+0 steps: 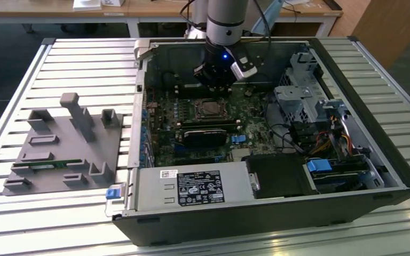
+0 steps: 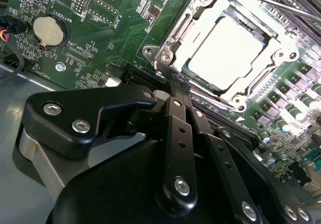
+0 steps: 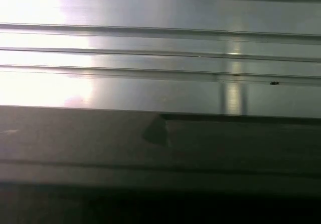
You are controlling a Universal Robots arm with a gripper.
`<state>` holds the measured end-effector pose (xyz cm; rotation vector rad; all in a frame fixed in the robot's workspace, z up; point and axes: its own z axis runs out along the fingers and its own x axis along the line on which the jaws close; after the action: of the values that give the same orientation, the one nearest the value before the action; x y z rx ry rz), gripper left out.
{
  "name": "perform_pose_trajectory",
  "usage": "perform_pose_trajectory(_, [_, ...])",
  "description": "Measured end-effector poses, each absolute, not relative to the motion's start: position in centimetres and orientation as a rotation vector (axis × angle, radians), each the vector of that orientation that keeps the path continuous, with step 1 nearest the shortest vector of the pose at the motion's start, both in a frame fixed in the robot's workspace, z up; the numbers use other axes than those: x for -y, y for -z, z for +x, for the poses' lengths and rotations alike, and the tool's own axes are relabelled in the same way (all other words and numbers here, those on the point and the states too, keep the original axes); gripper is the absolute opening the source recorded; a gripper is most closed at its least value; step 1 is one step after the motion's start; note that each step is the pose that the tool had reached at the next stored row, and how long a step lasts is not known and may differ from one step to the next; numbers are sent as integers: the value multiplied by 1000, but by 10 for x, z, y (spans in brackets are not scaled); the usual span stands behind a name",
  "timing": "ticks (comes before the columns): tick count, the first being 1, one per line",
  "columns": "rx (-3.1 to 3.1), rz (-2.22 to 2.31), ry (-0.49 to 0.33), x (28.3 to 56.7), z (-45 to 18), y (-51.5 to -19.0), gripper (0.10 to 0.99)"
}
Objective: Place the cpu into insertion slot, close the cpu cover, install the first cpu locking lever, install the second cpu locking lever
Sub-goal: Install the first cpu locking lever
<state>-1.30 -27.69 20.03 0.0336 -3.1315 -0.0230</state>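
The gripper (image 1: 214, 88) hangs inside the open computer case (image 1: 376, 176), low over the motherboard (image 1: 164, 140), just at 12 o'clock of the insertion slot (image 1: 209, 108) in the exterior view. In the second wrist view its black linkages sit together, with the fingers (image 2: 176, 91) drawn in against each other and nothing between them; the jaws look closed and empty.

In that view the cpu (image 2: 226, 54) lies flat in the insertion slot (image 2: 228, 53), its pale metal face showing through the window of the cpu cover (image 2: 273, 58), which lies down over it. A thin locking lever (image 2: 261, 2) runs along one side of the socket. A round coin battery (image 2: 49, 30) sits on the board, well apart from the socket.

A grey parts fixture (image 1: 62, 152) rests on the slatted table (image 1: 84, 64) at 9 o'clock of the case in the exterior view.
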Motion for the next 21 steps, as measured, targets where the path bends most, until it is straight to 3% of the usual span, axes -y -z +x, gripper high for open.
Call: perform_pose_trajectory(21, [3130,33,-17,276,-12,-198,106])
